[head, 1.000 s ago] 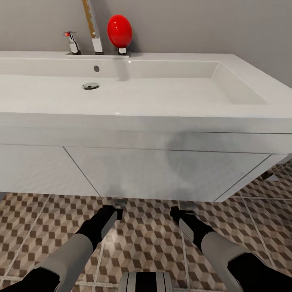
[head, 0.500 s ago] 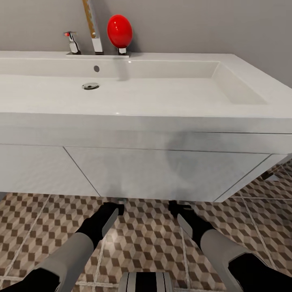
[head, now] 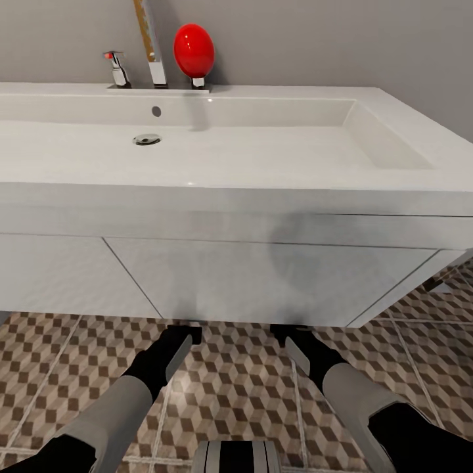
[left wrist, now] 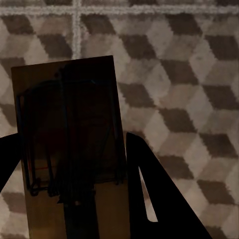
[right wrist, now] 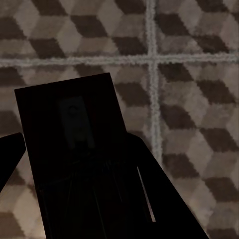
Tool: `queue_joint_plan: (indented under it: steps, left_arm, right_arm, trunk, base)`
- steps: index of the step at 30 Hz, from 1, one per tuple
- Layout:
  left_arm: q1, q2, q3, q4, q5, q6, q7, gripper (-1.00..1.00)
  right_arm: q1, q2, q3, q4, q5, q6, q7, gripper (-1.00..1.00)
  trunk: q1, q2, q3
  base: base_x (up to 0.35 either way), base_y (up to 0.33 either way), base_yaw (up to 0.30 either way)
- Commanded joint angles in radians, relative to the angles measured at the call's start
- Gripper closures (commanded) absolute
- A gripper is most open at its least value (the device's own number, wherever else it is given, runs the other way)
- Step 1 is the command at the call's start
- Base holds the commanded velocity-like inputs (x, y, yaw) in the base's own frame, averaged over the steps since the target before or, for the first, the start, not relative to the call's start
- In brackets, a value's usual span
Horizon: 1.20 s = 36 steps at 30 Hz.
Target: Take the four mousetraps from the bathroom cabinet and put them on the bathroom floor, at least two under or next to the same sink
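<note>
We observe both arms reaching low under the front edge of the wide white rectangular sink (head: 197,151), which sits on a white wall-hung vanity (head: 263,282) with an angular chrome tap (head: 156,66) and a red egg-shaped object (head: 194,49) at its back edge.

The left end effector (left wrist: 69,164) pinches 1 flat tan wooden mousetrap with dark wire (left wrist: 69,129) between its fingers; the board hangs over the cube-patterned brown and beige tiled bathroom floor (left wrist: 184,89), and we cannot tell whether it touches the tiles. The right end effector (right wrist: 74,164) likewise pinches a second flat rectangular mousetrap (right wrist: 69,124), deeply shadowed, above the same floor near a grout crossing.

In the head view, the left end effector (head: 186,332) and right end effector (head: 284,333) sit just beneath the vanity's lower edge, well apart from each other.

Our judgement: 2 traps are in position for release under the sink but not yet set down. The status of the other 2 cannot be established here.
</note>
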Motion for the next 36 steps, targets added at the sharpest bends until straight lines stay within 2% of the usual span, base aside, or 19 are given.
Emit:
queue_joint_plan:
  steps: [1,9,36]
  left_arm:
    - [0.0,0.001,-0.005,-0.001,0.007,-0.002,0.008,1.0]
    - [0.0,0.007,-0.005,-0.001,0.007,-0.016,0.009,1.0]
    - [0.0,0.01,-0.005,-0.016,0.007,-0.018,0.005,1.0]
  right_arm:
    - [-0.009,-0.001,0.003,-0.001,-0.007,0.003,-0.009,1.0]
    - [-0.009,-0.008,0.0,-0.003,-0.009,-0.001,-0.01,1.0]
    - [-0.009,-0.008,0.0,-0.005,-0.01,0.004,-0.007,1.0]
  trunk:
    - [0.0,0.0,-0.001]
    - [0.0,0.0,-0.001]
    - [0.0,0.0,-0.001]
  base:
    - [0.0,0.0,0.0]
    - [0.0,0.0,0.0]
    - [0.017,-0.001,0.0]
